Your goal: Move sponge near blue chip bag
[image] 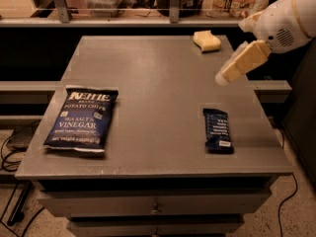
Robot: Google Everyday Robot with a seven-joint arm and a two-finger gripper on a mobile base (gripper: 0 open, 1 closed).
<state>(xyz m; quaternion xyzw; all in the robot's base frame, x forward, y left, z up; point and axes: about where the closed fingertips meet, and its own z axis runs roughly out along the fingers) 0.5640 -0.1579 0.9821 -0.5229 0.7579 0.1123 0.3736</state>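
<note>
The pale yellow sponge (206, 40) lies at the far right of the grey table (153, 83), near its back edge. The blue chip bag (82, 119) lies flat at the front left, label up. My gripper (223, 77) comes in from the upper right on a white arm, cream-yellow and pointing down-left. It hangs above the table's right side, a little in front and to the right of the sponge, apart from it. It holds nothing that I can see.
A small dark blue snack bar wrapper (218, 129) lies at the front right of the table. A shelf with a rail (148, 19) and assorted goods runs behind the table. Drawers (153, 204) sit under the tabletop. Cables lie on the floor at left.
</note>
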